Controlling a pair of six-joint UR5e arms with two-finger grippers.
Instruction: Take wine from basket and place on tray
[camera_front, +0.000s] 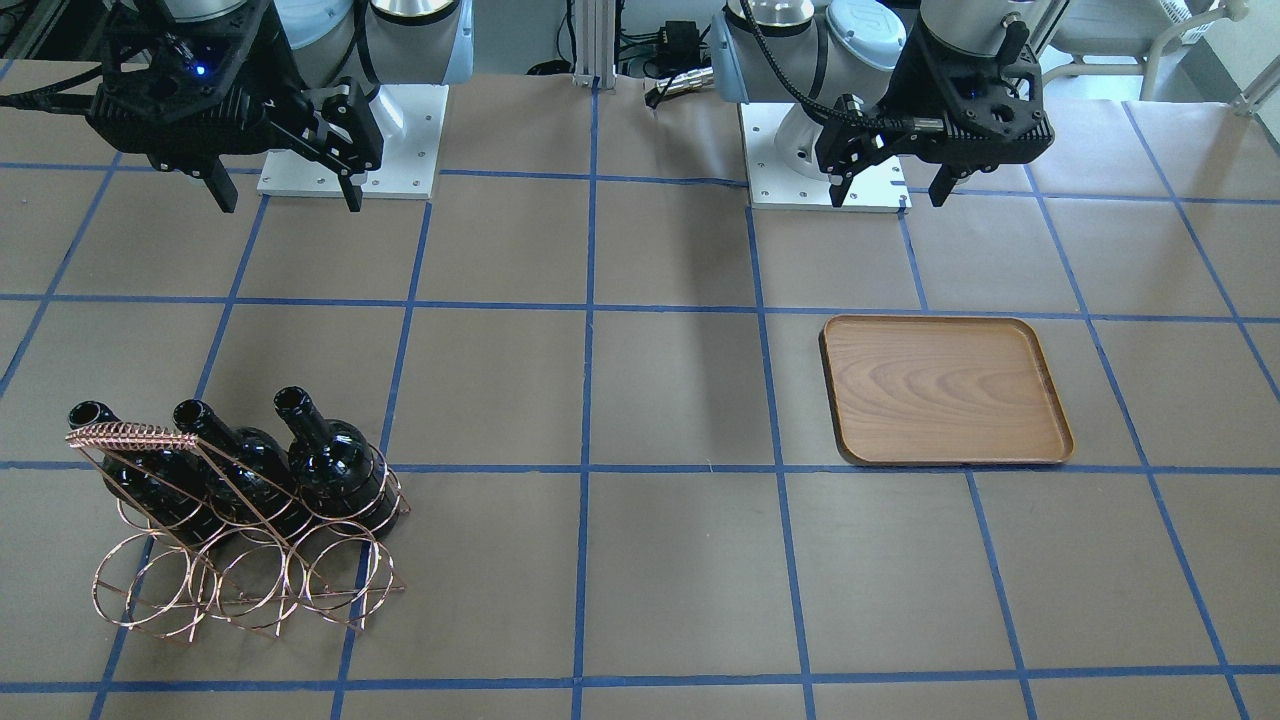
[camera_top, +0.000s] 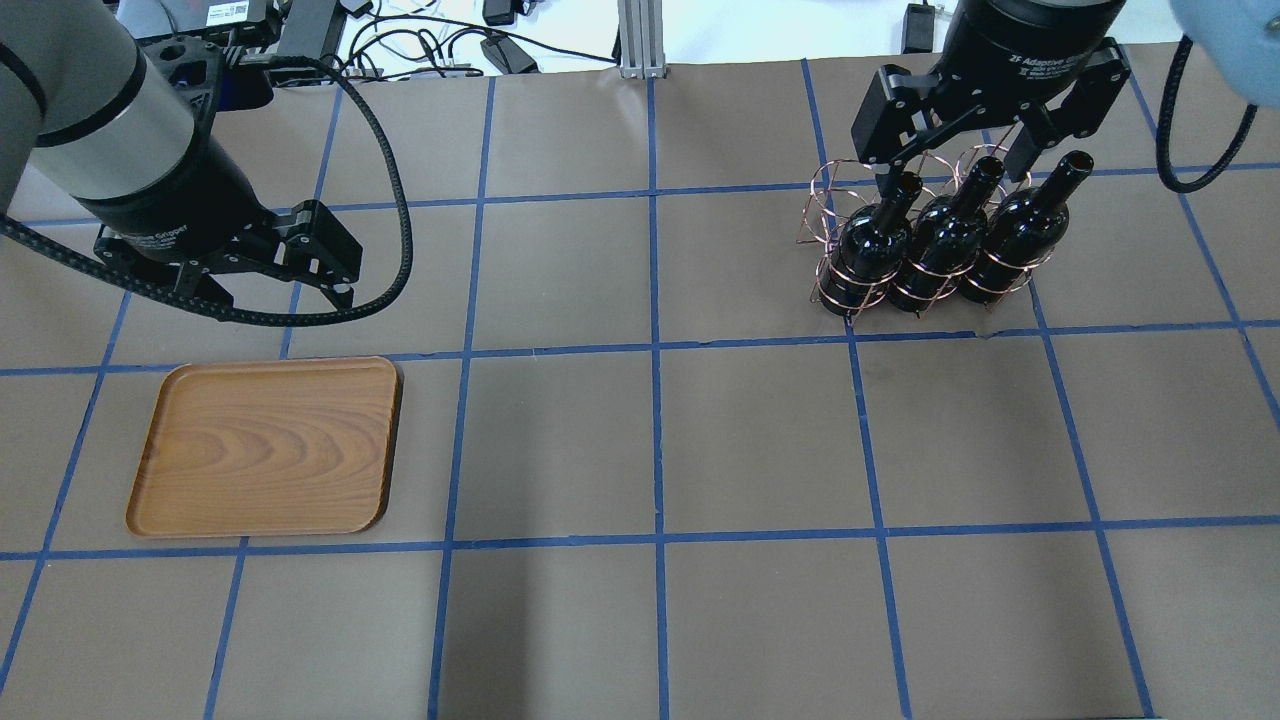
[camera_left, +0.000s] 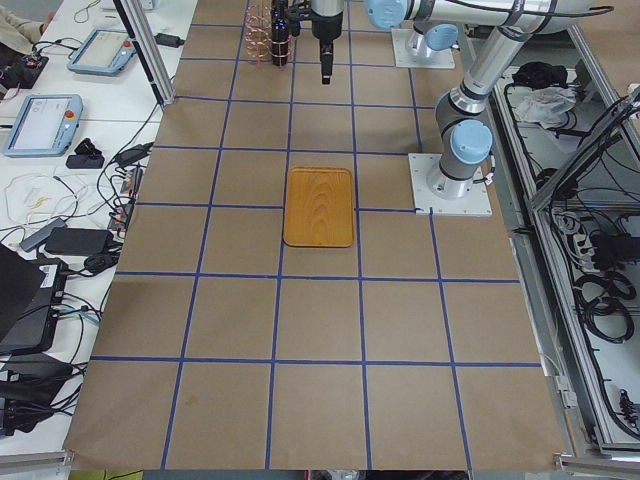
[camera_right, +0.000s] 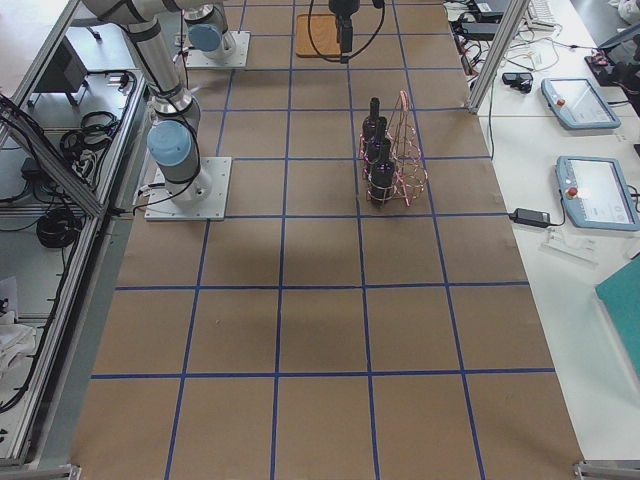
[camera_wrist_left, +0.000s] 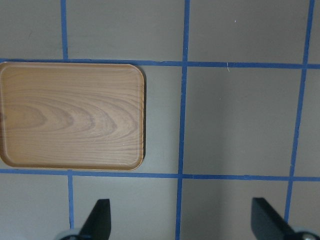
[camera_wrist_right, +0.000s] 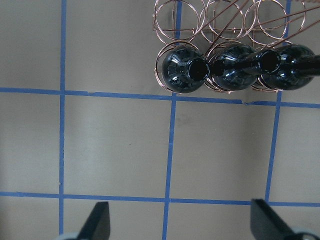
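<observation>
Three dark glossy wine bottles (camera_front: 320, 450) (camera_top: 945, 235) stand upright in the copper wire basket (camera_front: 130, 437) (camera_top: 830, 200), necks pointing up. In the right wrist view the bottle bodies sit in the basket's loops (camera_wrist_right: 178, 20) at the top. My right gripper (camera_front: 285, 195) (camera_top: 950, 170) (camera_wrist_right: 182, 225) is open and empty, held high on the robot's side of the basket. The wooden tray (camera_front: 945, 390) (camera_top: 270, 445) (camera_wrist_left: 72, 115) lies bare. My left gripper (camera_front: 890, 190) (camera_top: 280, 298) (camera_wrist_left: 182, 222) is open and empty, high beside the tray.
The table is brown paper with a blue tape grid. The arms' white base plates (camera_front: 350, 140) (camera_front: 825, 160) sit at the robot's edge. Cables and a metal post (camera_top: 635, 35) lie at the far edge. Teach pendants (camera_right: 590, 190) lie on a side bench.
</observation>
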